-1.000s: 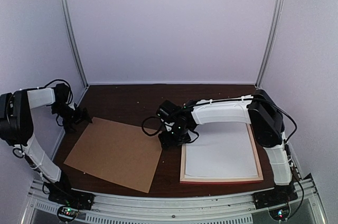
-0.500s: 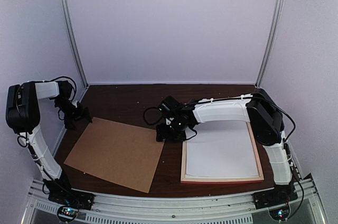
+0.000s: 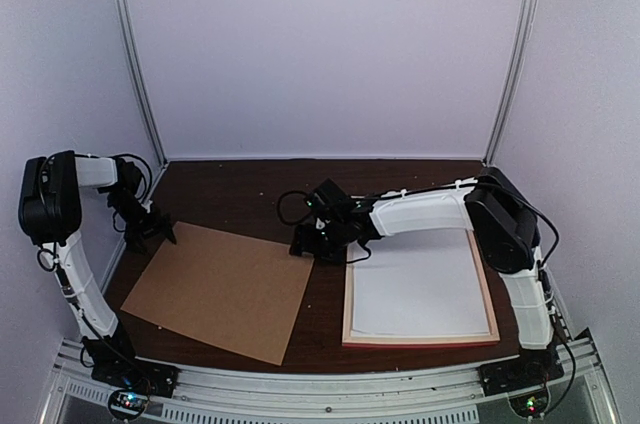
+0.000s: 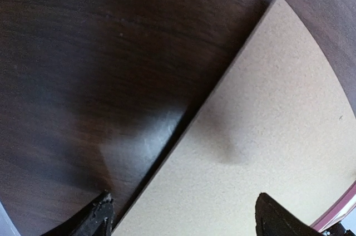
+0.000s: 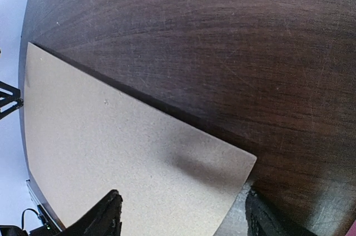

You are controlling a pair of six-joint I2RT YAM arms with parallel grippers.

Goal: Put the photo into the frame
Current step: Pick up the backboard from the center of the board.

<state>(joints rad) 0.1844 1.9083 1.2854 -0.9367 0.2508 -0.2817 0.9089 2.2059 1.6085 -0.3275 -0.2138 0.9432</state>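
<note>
The frame (image 3: 420, 342) lies flat at the right, its pink rim around a white sheet (image 3: 420, 289). The photo's dark print is hidden from every view. A plain brown backing board (image 3: 222, 289) lies left of the frame. My left gripper (image 3: 150, 227) hovers open at the board's far left corner. In the left wrist view its fingers (image 4: 100, 216) straddle the edge of the board (image 4: 267, 136). My right gripper (image 3: 310, 244) hangs open over the far right corner of the board (image 5: 111, 152), holding nothing.
The dark wooden table (image 3: 240, 194) is closed in by pale walls, with metal posts (image 3: 135, 64) at the back corners. An aluminium rail (image 3: 320, 399) runs along the near edge. A sliver of pink rim (image 4: 339, 214) shows in the left wrist view.
My right gripper has moved left, away from the frame, to the board's far right corner. The left arm has moved down while its gripper stays by the far left corner, narrowing slightly.
</note>
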